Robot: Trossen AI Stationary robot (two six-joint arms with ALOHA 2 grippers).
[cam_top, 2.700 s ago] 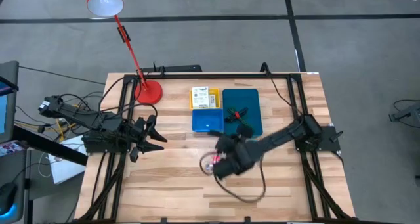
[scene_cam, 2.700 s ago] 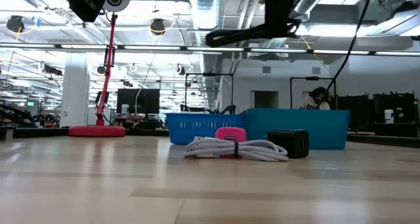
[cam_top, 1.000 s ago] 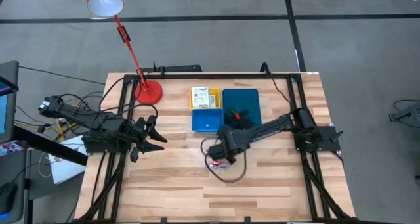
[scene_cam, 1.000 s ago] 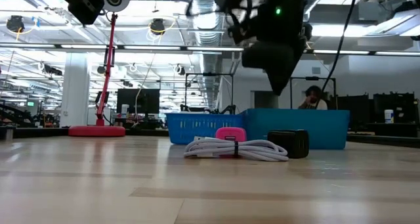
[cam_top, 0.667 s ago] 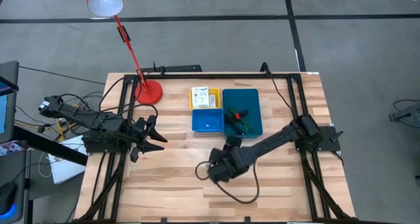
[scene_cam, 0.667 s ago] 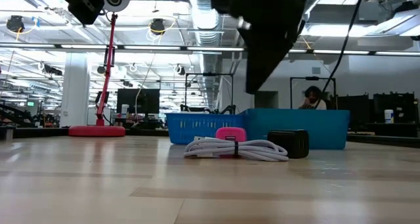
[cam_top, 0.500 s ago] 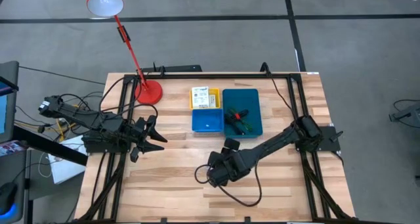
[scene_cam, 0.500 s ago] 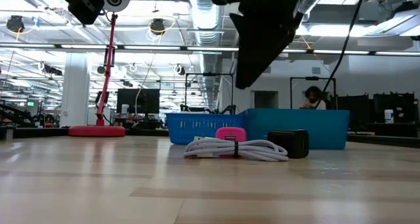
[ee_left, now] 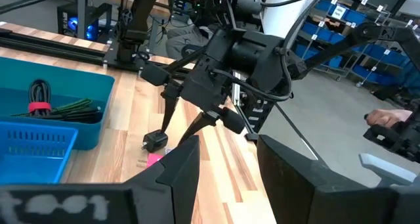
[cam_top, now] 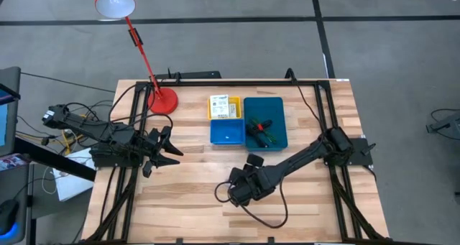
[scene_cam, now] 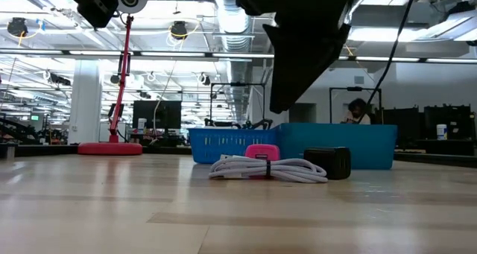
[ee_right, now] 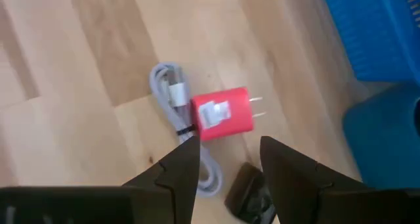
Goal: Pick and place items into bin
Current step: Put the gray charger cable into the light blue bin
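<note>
The right gripper (ee_right: 226, 159) hangs above the wooden table (cam_top: 187, 202), its two dark fingers (ee_right: 178, 165) parted with nothing between them. Directly below it in the right wrist view lies a pink wall charger (ee_right: 223, 113) with two metal prongs, touching a coiled white cable (ee_right: 172, 99) bound by a dark tie; a small black adapter (ee_right: 248, 186) sits just beside them, partly hidden by the fingers. In the low view the same pink charger (scene_cam: 261, 151), white cable (scene_cam: 268, 169) and black adapter (scene_cam: 329, 163) rest on the table in front of the bin, outside it, with the right arm's dark bulk hanging above them. From overhead the right gripper (cam_top: 237, 193) is near the table's middle, on the near side of the bin.

The bin's large teal compartment (cam_top: 277, 108) holds a green cord (cam_top: 267, 136) and a black cable (cam_top: 259, 123); the left wrist view shows the black cable bundled with a red tie. The small yellow compartment (cam_top: 213, 115) holds a white labelled box (cam_top: 226, 105), and the small blue compartment (cam_top: 228, 134) lies next to it.

The left gripper (cam_top: 172, 146) waits at the table's left side, well apart from the bin, its fingers (ee_left: 292, 168) parted and holding nothing. A red desk lamp (cam_top: 162, 100) stands at the far left corner. A person (scene_cam: 360, 111) shows in the room beyond
</note>
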